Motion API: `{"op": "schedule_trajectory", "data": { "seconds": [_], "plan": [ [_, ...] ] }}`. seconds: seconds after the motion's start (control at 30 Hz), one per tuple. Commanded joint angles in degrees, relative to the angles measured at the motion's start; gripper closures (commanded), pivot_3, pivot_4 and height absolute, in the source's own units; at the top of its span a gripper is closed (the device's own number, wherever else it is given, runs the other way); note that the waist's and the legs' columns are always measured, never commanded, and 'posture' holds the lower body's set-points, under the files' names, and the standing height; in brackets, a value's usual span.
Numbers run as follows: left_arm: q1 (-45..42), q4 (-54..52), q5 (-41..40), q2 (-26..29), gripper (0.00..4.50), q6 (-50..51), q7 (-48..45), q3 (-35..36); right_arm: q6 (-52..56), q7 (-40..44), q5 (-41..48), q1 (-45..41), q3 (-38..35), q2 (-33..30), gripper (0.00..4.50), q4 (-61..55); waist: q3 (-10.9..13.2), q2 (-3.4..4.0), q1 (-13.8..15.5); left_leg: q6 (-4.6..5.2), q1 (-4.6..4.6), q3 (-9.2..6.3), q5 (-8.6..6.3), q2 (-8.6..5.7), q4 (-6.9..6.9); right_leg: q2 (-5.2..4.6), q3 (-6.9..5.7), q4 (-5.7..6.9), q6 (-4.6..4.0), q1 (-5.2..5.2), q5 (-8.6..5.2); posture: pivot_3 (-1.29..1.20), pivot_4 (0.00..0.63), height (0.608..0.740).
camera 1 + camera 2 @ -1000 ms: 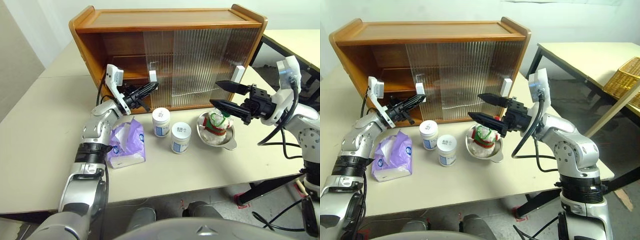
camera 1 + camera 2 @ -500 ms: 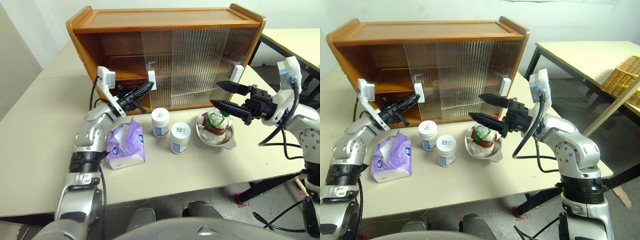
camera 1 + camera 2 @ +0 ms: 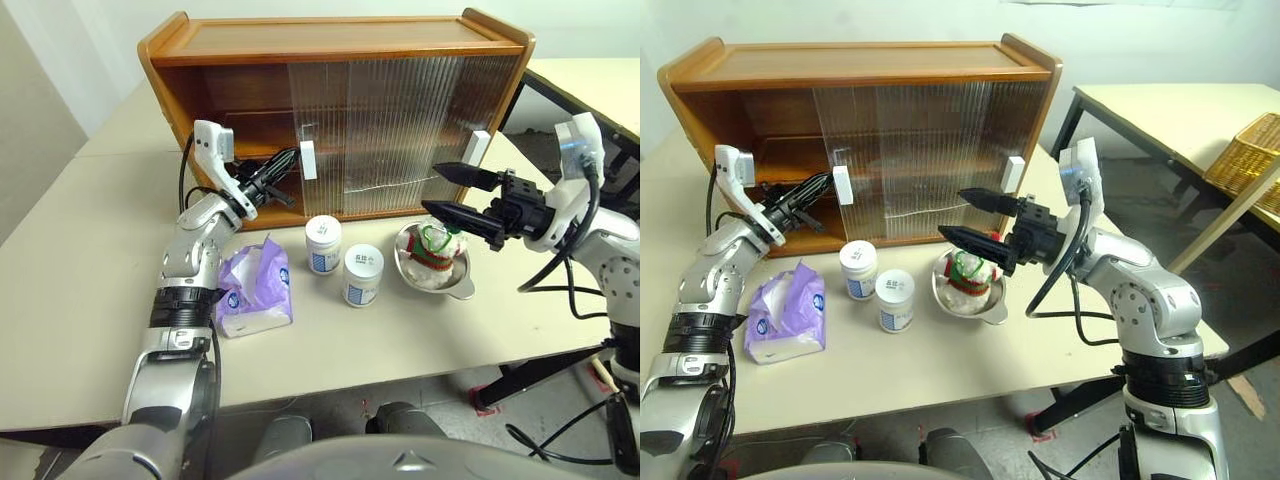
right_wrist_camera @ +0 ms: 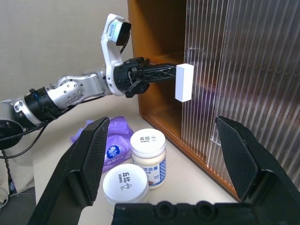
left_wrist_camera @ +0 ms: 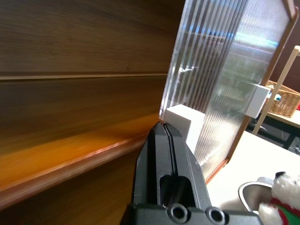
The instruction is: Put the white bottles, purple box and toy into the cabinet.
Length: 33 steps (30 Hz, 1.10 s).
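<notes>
The left gripper (image 3: 285, 162), fingers pressed together and holding nothing, has swung left beside the cabinet (image 3: 340, 45) door's white handle (image 3: 308, 160); the right gripper (image 3: 447, 192) stays wide open over the toy (image 3: 436, 245).

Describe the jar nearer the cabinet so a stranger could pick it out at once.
Start at the wide wooden cabinet with ribbed translucent sliding doors. On the table just in front of it stand two short white plastic jars with blue-printed labels. The one meant stands closer to the cabinet and next to the lilac tissue pack; the other jar sits nearer the steel bowl.
</notes>
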Motion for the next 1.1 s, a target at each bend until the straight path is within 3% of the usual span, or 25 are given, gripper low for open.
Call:
{"op": "schedule_trajectory", "data": {
  "seconds": [0.03,0.8,1.1],
  "plan": [
    [-1.6,3.11,1.39,-0.41,4.46,-0.98,-1.68,-1.68,0.8,-0.34,0.58,0.54,-1.16,-0.73,0.0,-1.32,0.0,0.0,-0.12,0.0,0.0,0.0,0.0,0.0,0.0,0.0,0.0,0.0,0.06,0.0,0.03,-0.14,0.0,0.74],
    [-7.81,12.15,3.33,-4.73,4.46,-4.53,-5.56,-4.38,1.0,-1.37,0.67,1.0,-1.45,-0.27,0.0,-2.32,0.01,0.02,-0.35,0.21,-0.47,-0.04,-0.12,-0.09,0.45,-0.09,-0.01,-0.24,0.57,-0.1,0.23,-0.15,0.0,0.74],
    [-4.65,3.7,-1.44,-2.59,4.46,-1.46,-4.19,0.51,1.18,-1.01,0.43,-0.08,-0.59,0.05,0.0,-1.45,0.02,0.04,-0.37,0.23,-0.52,-0.02,-0.13,-0.09,0.47,-0.08,-0.01,-0.39,0.76,-0.09,0.37,-0.11,0.0,0.74]
  ]
}}
